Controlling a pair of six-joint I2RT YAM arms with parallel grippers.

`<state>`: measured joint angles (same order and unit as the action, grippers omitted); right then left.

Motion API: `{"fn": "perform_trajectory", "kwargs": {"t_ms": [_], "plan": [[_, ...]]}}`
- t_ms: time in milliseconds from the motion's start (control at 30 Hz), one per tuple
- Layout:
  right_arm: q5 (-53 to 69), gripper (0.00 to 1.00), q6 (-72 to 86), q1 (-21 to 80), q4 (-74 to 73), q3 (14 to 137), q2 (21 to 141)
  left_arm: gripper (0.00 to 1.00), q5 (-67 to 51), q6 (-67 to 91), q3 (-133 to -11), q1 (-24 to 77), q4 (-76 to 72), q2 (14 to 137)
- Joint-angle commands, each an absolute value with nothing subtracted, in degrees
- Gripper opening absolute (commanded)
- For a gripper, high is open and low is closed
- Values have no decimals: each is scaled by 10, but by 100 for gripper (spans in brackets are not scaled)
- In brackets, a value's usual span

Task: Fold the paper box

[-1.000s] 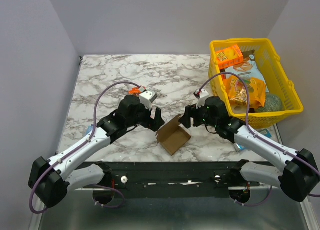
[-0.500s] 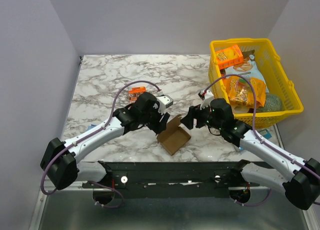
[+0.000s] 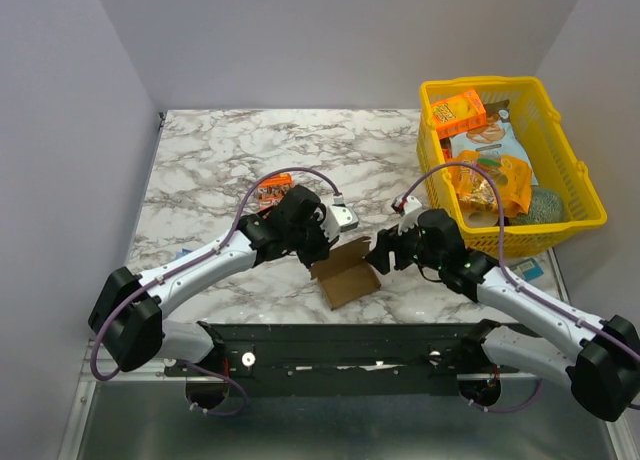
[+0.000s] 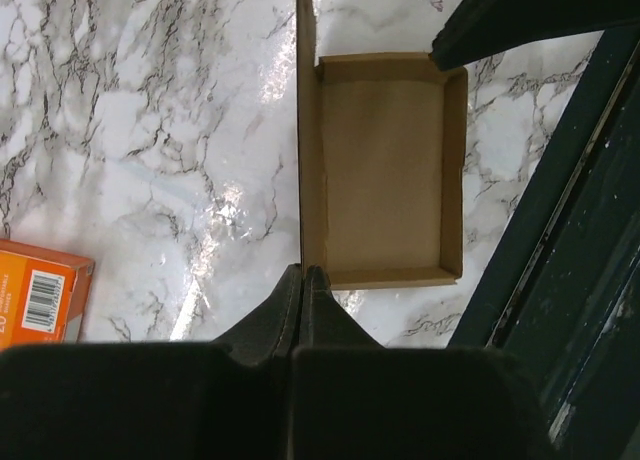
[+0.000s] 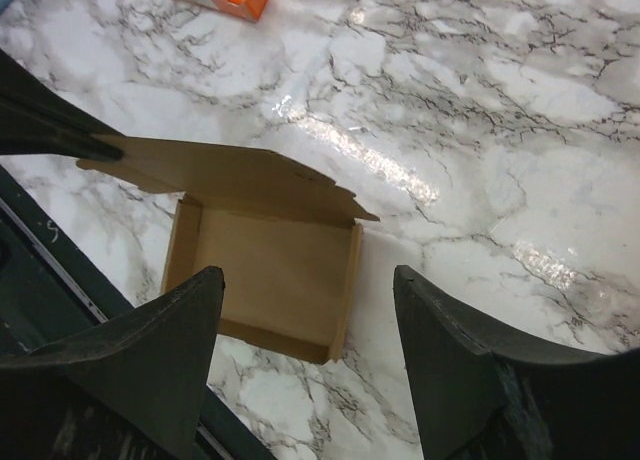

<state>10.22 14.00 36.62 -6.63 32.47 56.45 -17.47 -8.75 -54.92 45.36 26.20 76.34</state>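
Right now the paper box lies on the marble worktop just below the middle of the overhead frame, between the 2 claws and near the dark rail along the worktop's lower edge; it is a shallow brown tray, open side up, with 1 lid flap standing from a long side.

The left claw extends from the lower left of that frame and sits at the flap's end; in the left wrist view its 2 fingertips are pressed together with no gap, and the flap's thin edge runs straight down the frame into the seam between them, so we read it as clamped on the flap.

The right claw extends from the lower right and stands wide open at the tray's other side; in its own wrist view the 2 fingers spread to either side of the lower frame, with the tray beyond the gap, and they hold nothing. In the left wrist view 1 dark finger of it enters at the upper right with its tip at the tray's upper right corner; we cannot tell whether it touches the cardboard.

An orange snack box lies flat on the worktop just above the left arm, apart from the paper box; a yellow basket of snack packets stands at the upper right of the overhead frame, well apart from the paper box.
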Motion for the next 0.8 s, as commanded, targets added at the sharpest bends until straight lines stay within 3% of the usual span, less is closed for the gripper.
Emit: {"fn": "perform_trajectory", "kwargs": {"t_ms": [0,467,767], "plan": [[112,76,108,362,-19,301,581,0,-198,-148,-551,455,266,745],[137,73,40,362,147,252,633,0,-237,-174,-559,456,301,738],[179,42,35,363,163,244,632,0,-228,-166,-549,455,284,730]]}}
